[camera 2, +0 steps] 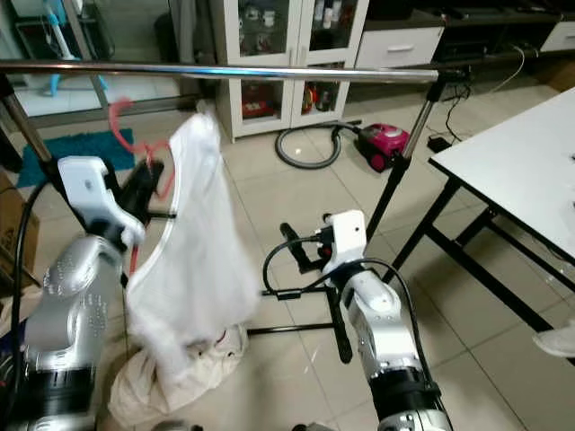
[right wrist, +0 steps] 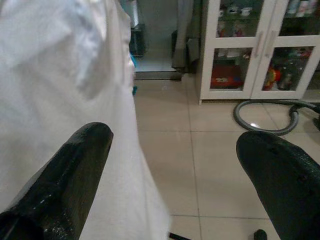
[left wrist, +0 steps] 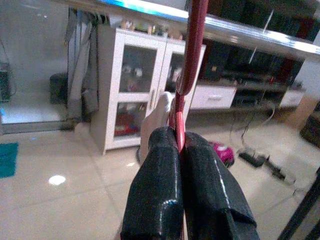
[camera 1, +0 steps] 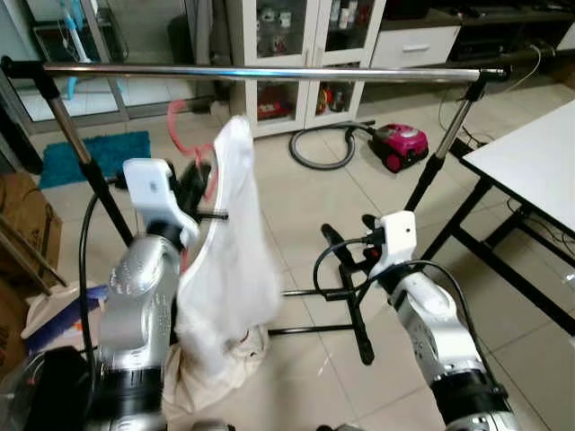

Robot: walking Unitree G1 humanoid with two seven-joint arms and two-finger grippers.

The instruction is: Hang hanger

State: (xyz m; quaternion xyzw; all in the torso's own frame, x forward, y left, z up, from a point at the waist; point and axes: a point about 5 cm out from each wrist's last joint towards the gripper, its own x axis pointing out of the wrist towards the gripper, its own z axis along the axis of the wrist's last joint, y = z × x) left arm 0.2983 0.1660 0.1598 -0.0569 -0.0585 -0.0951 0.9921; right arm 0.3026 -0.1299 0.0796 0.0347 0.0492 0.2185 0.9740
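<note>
Left wrist view: left gripper [left wrist: 181,150] clenched on the red hanger [left wrist: 190,55], hook rising toward the rail [camera 1: 269,73] just above, white shirt [camera 1: 235,260] hanging below. Right gripper [right wrist: 175,165] released, spread wide beside the shirt, farther from the rail.

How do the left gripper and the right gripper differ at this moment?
The left gripper is shut on the red hanger carrying the white garment; the right gripper is open and holds nothing. The left is raised toward the rail; the right sits lower. Both have black fingers.
</note>
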